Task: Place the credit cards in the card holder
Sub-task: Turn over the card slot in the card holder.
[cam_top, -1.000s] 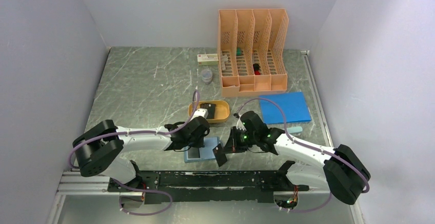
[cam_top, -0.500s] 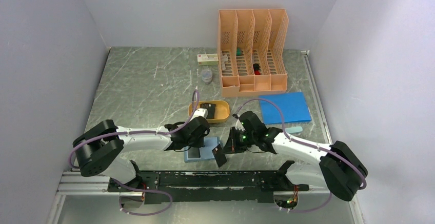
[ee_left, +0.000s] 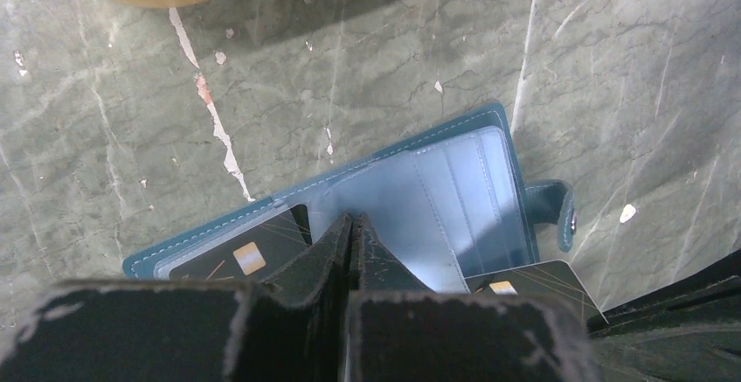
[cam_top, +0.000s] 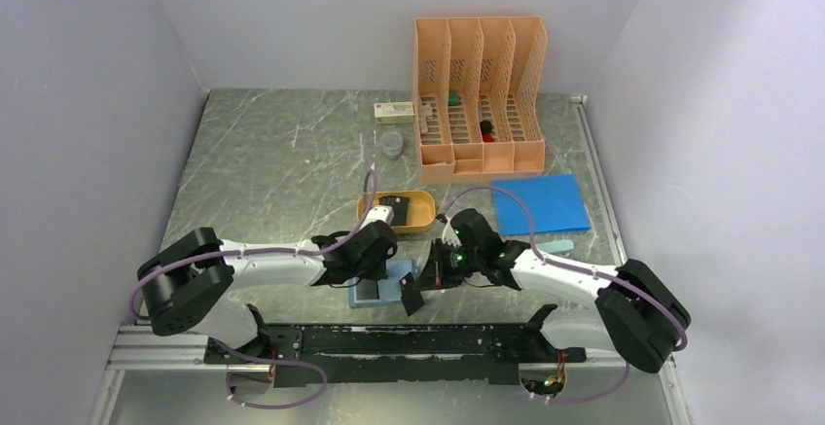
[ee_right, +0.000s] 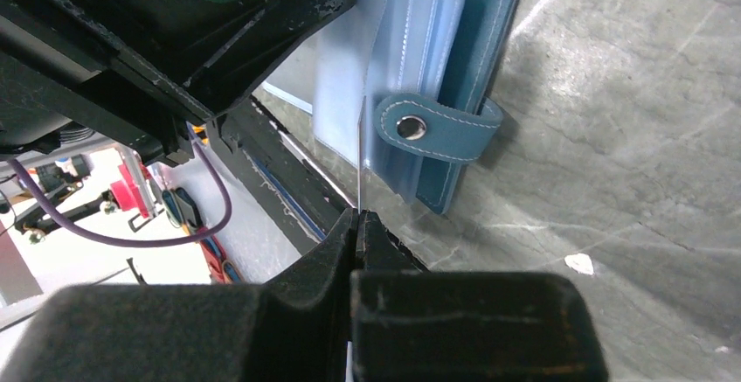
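Note:
The teal card holder (ee_left: 454, 181) lies open near the table's front edge, its snap tab (ee_right: 437, 127) toward the right arm. One dark credit card (ee_left: 231, 258) sits in its left clear pocket. My left gripper (ee_left: 351, 222) is shut, its tips pressed on the holder's inner sleeve. My right gripper (ee_right: 358, 216) is shut on a second credit card (ee_left: 535, 282), seen edge-on in the right wrist view, its far edge at the holder's clear pockets. From above, that card (cam_top: 412, 295) hangs at the holder's (cam_top: 368, 295) right edge. Another dark card (cam_top: 393, 201) lies in the orange tray.
The orange oval tray (cam_top: 420, 213) stands just behind the holder. A bright-blue flat sheet (cam_top: 541, 203) lies to the right, an orange file organizer (cam_top: 479, 94) behind it. A small white box (cam_top: 394, 111) and a small cup (cam_top: 391, 143) sit at the back.
My right gripper has shifted a little to the left with its card, closer to the card holder. The left gripper has stayed in place on the holder.

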`<move>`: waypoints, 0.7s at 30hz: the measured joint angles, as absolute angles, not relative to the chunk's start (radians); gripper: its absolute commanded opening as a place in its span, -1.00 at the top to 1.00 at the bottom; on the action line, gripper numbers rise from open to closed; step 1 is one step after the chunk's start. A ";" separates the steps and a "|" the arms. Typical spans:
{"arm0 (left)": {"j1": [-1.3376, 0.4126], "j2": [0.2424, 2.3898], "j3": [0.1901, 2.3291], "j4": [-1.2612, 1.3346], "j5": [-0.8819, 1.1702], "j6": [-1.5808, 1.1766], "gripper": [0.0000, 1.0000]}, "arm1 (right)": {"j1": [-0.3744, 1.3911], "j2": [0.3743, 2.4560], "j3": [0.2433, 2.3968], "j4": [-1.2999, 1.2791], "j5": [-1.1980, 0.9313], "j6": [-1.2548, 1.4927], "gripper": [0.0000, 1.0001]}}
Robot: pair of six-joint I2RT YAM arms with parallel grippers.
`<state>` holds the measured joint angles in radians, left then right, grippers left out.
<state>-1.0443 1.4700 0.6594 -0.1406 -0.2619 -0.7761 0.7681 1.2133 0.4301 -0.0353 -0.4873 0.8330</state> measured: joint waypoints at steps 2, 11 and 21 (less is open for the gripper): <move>-1.044 1.467 0.659 -0.145 -0.262 -0.779 0.80 | 0.768 1.224 0.430 -0.017 -0.497 0.834 1.00; -1.044 1.412 0.674 -0.231 -0.262 -0.781 0.28 | 0.769 1.272 0.433 0.030 -0.525 0.837 1.00; -1.044 1.237 0.745 -0.332 -0.281 -0.782 0.19 | 0.789 1.338 0.497 0.064 -0.535 0.836 1.00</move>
<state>-1.0443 1.2366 0.7448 -0.3325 -0.2813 -0.7822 0.7895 1.3384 0.4973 0.0643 -0.5346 0.8364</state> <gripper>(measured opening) 0.401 0.009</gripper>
